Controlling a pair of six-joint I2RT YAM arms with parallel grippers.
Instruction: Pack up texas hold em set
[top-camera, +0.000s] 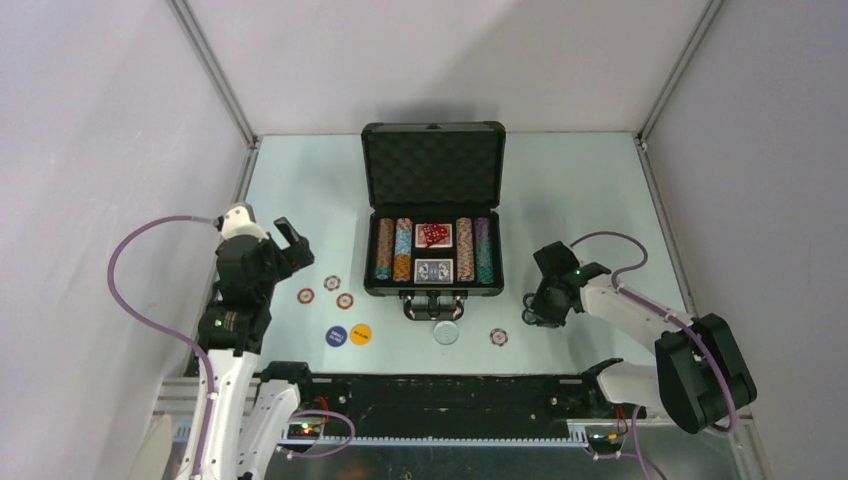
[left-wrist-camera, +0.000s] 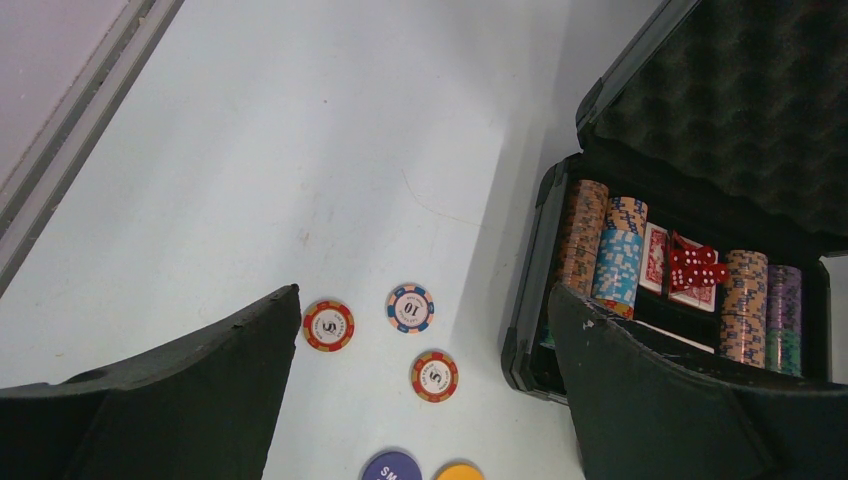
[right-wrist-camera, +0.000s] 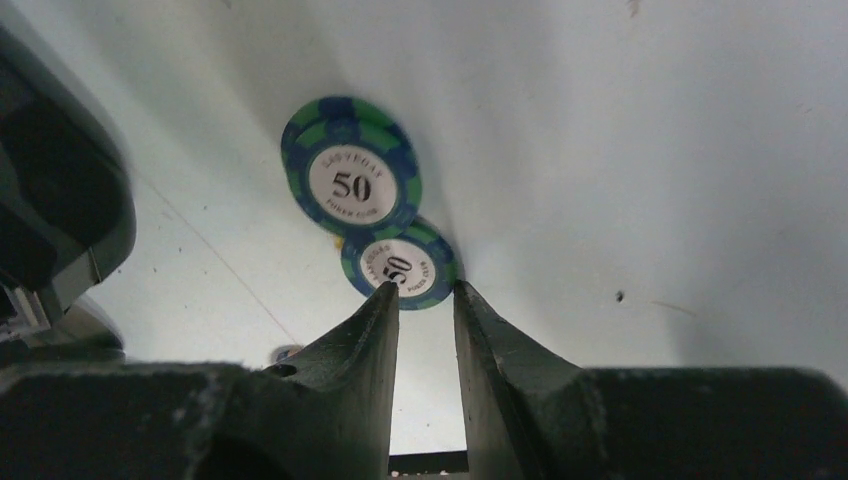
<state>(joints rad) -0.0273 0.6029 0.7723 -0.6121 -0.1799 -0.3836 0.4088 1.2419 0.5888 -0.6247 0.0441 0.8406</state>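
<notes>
Workspace of the pale table (top-camera: 300, 180), with the open black hard case (top-camera: 433, 165) at its centre, egg-crate foam lid raised towards the far side. Both my arms flank it.

My left gripper (left-wrist-camera: 425, 300) hangs with its fingers spread wide and empty above three loose striped chips, left of the case. They are marked "5" (left-wrist-camera: 328, 325), "10" (left-wrist-camera: 410, 308) and "5" (left-wrist-camera: 434, 376).

My right gripper (right-wrist-camera: 422, 288), right of the case, has its fingers drawn near together with a narrow gap and nothing seen between them.

Inside the case stand rows of multicoloured striped chips (top-camera: 465, 248), a blue-backed deck (top-camera: 434, 270), a red-backed deck (left-wrist-camera: 655, 262) and red dice (left-wrist-camera: 698, 265).

On the table in front of the case lie a blue round button (top-camera: 336, 335), lettered "SM…", a yellow round button (top-camera: 360, 334) whose writing is unreadable, a pale disc (top-camera: 445, 332) and one more striped chip (top-camera: 498, 337).

The move turns on two green-and-blue chips. The nearer chip (right-wrist-camera: 400, 268) lies flat directly ahead of my right fingertips, overlapped by the farther chip (right-wrist-camera: 350, 165). Whether my tips touch its near edge cannot be told. Being round, it has no long axis and offers only a thin rim to pinch. My right arm is much the nearer, and the case lies to that hand's left. Each reads "50", and the farther seems to read "Las Vegas Poker Club".
</notes>
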